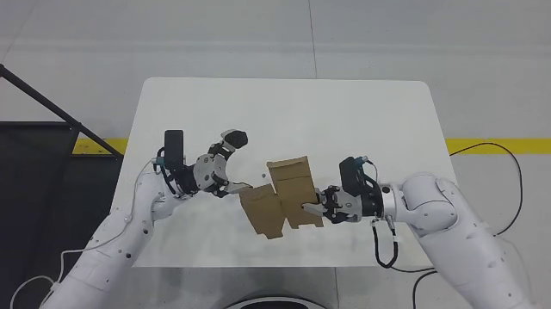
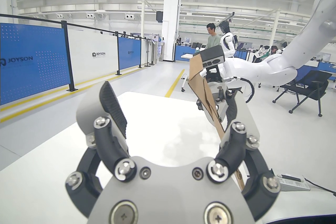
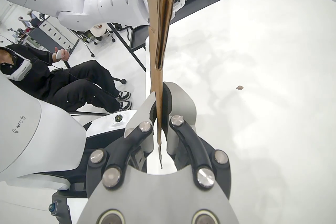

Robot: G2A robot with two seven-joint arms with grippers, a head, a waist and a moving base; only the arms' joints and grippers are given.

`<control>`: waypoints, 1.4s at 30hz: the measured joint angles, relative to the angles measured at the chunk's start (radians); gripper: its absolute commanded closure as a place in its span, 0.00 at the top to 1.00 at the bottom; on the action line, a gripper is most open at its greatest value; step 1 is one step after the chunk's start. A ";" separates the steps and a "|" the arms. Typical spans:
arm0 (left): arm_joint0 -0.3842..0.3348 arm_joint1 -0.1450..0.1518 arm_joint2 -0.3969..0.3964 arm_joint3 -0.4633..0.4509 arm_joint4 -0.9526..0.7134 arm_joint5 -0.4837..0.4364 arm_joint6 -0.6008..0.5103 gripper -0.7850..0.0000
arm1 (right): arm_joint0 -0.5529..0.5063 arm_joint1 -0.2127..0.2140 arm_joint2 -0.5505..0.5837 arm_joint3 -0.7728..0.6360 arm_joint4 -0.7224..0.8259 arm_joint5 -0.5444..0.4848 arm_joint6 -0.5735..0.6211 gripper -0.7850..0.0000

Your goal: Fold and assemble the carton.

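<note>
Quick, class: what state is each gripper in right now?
Left gripper: open.
Right gripper: closed on the carton.

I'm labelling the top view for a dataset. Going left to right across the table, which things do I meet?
left gripper → carton → right gripper
</note>
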 measured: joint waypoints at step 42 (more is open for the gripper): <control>-0.156 0.226 0.364 -0.150 -0.935 -0.001 -0.663 0.65 | 0.060 0.021 -0.072 0.027 0.096 0.010 0.051 0.00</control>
